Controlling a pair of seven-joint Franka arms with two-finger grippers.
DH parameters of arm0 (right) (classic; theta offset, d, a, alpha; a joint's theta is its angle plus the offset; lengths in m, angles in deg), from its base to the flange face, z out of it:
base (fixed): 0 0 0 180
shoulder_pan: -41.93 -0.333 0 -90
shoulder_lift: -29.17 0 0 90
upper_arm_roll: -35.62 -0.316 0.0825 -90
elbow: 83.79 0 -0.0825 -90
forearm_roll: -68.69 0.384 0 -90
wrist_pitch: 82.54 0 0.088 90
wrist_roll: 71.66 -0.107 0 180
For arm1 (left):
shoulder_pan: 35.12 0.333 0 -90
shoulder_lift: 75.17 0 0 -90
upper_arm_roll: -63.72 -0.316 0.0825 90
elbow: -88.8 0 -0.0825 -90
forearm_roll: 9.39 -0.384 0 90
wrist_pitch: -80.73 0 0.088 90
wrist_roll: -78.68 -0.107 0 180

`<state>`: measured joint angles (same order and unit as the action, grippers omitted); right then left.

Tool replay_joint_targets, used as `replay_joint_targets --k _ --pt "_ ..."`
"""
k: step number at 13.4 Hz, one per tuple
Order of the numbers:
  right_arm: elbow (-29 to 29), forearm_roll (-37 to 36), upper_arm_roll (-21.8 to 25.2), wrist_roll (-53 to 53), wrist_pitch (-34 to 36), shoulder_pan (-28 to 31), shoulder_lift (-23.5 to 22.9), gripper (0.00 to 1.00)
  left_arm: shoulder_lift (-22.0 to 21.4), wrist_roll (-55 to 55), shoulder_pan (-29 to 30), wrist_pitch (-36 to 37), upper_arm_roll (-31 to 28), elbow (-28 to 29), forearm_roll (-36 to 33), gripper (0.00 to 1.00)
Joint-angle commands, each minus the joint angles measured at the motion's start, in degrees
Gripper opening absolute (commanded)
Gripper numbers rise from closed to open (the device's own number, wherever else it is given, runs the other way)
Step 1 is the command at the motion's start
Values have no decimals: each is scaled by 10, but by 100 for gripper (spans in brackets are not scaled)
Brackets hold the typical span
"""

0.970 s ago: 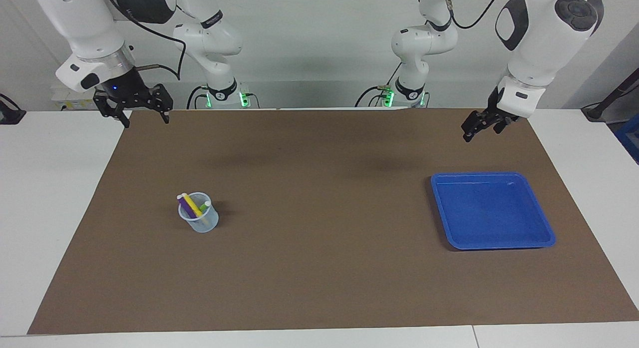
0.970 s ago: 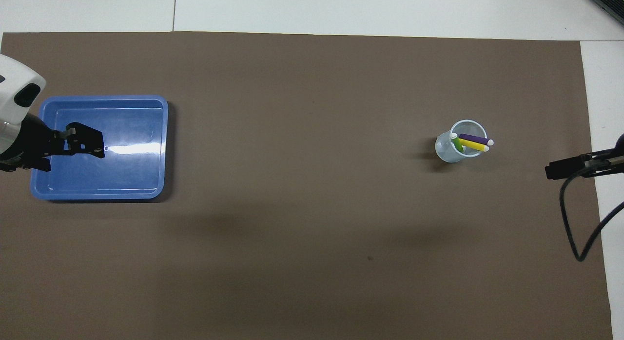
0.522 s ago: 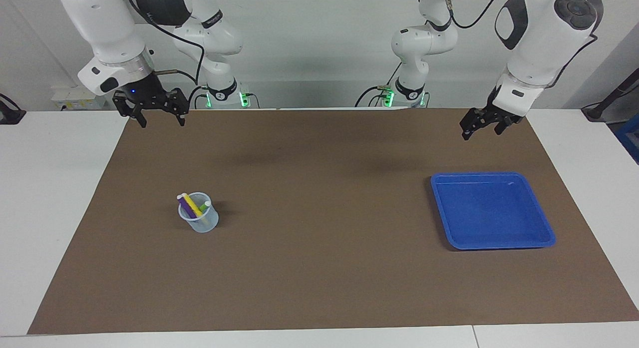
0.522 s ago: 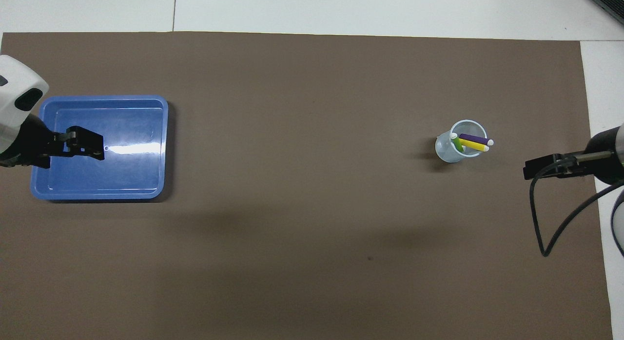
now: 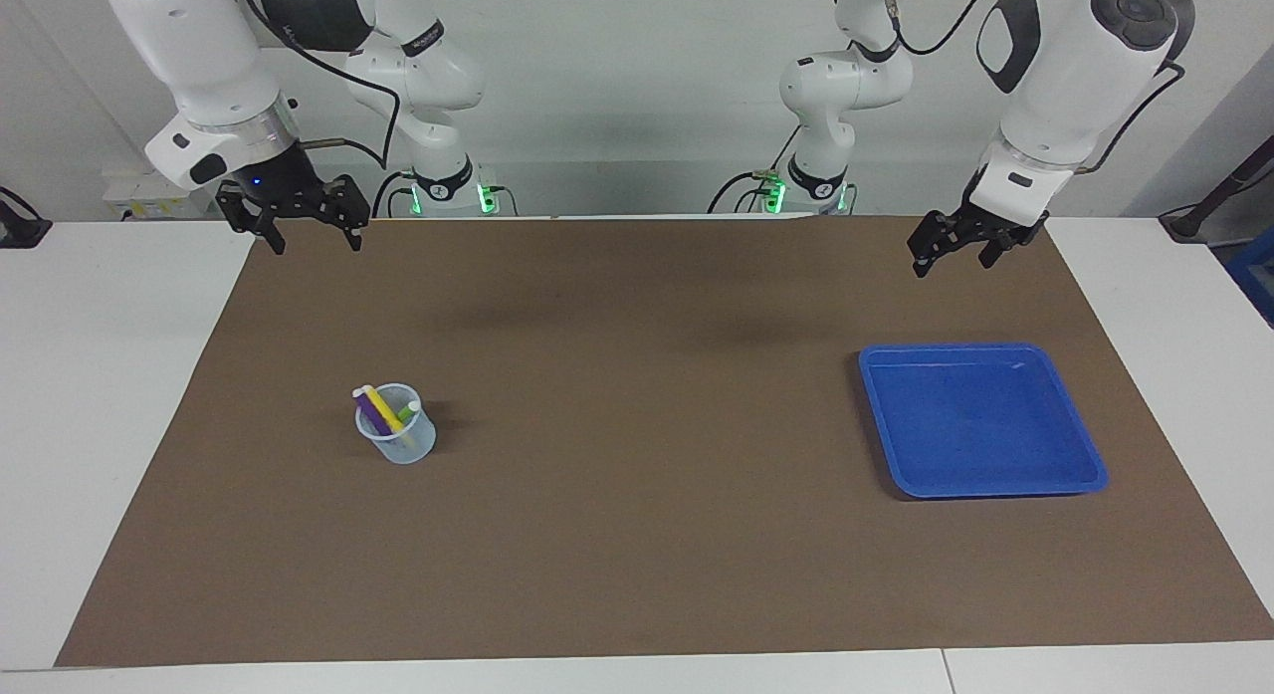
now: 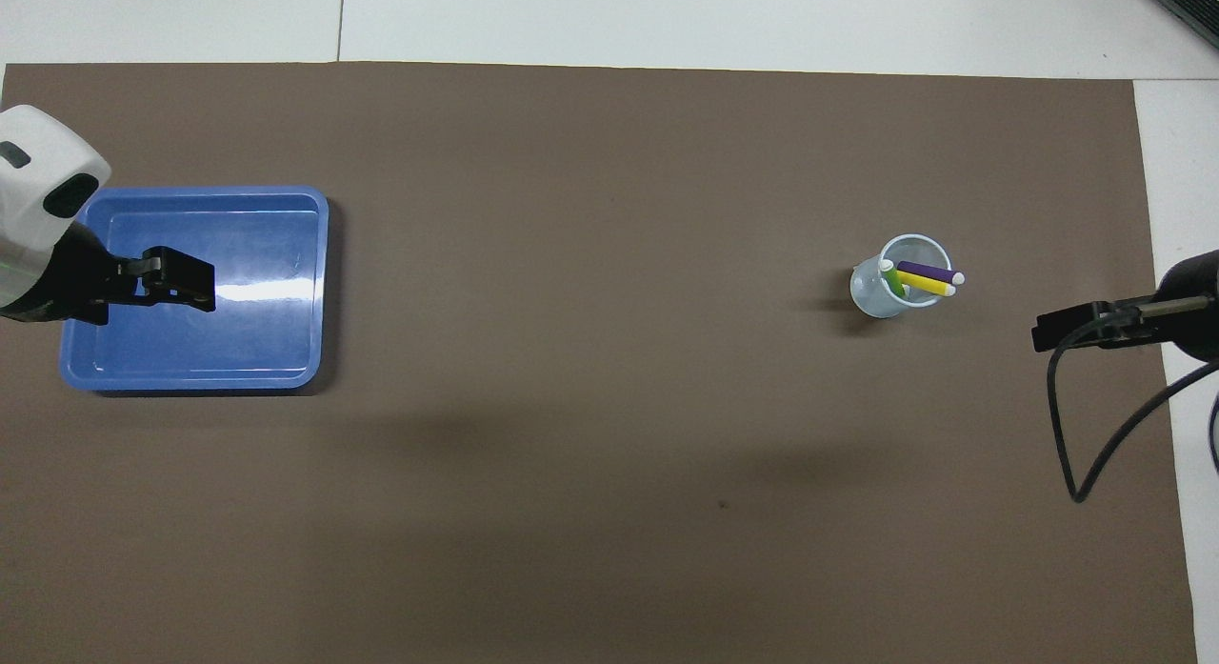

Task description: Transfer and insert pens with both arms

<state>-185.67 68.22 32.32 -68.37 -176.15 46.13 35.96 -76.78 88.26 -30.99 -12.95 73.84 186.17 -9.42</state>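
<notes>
Standing in a clear cup [image 5: 396, 437] toward the right arm's end were the pens [image 5: 380, 411]. Both pincers were spread and empty: the right gripper [image 5: 311, 231] over the brown mat's [image 5: 637, 535] edge, the left gripper [image 5: 954, 246] raised near the blue tray [image 5: 1085, 465].

mat [image 5: 637, 535]: matt brown paper; tray [image 6: 314, 264]: glossy blue plastic; cup [image 5: 413, 450]: translucent plastic
</notes>
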Motion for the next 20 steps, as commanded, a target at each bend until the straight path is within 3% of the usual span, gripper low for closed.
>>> replay_joint_targets --k 1,20 --pt "-5 8 -1 17 3 8 9 100 -9 -14 -11 2 -12 3 -2 100" --pt "-4 6 -1 25 1 6 9 100 -12 -12 -12 2 -12 6 3 100"
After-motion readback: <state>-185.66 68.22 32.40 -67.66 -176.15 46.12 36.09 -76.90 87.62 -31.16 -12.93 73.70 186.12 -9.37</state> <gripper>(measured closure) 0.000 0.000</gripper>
